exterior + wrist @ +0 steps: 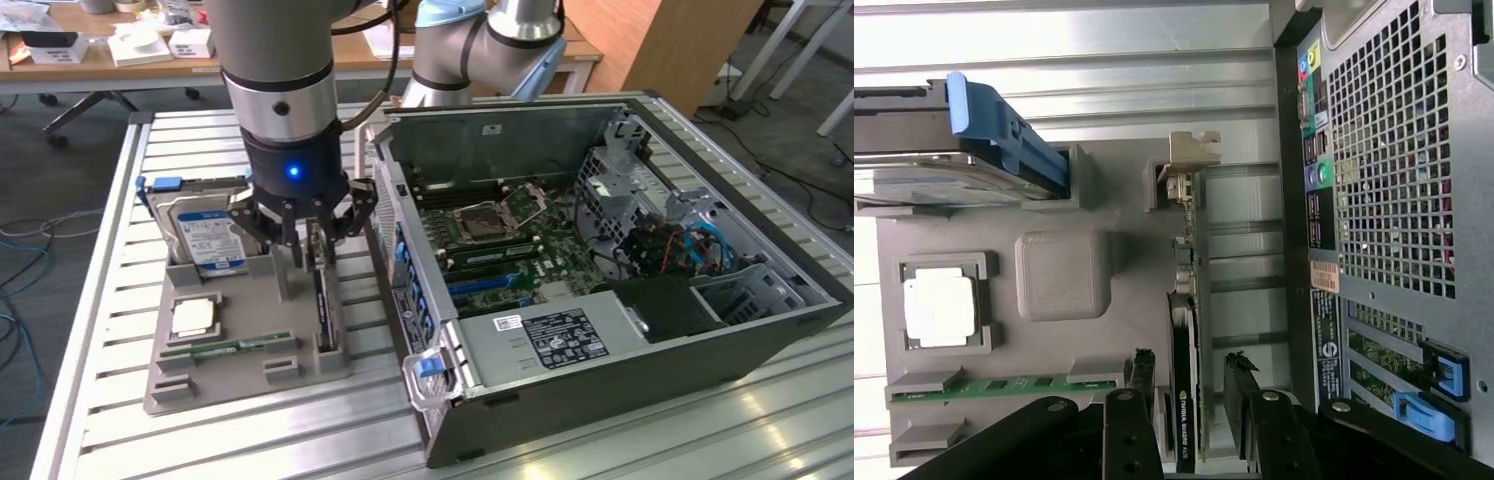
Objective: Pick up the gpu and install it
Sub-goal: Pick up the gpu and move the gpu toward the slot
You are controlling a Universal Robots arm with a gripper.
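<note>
We see one risk: if our tool (1191,372) closes off-centre on the thin gpu (1183,410), the card could tilt or jam in its grey holder (240,375) (it stands on edge there, beside the computer case (601,330)). The tool is wide open, straddling the card, gripping nothing yet.

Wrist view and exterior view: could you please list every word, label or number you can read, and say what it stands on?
"NVIDIA QUADRO", as best I can tell, in white on the gpu edge; following characters too small.
Blue-white label on the hard drive: too small to read.
Label on the power supply: too small to read.
Stickers on the computer case rear: too blurred to read.
</note>
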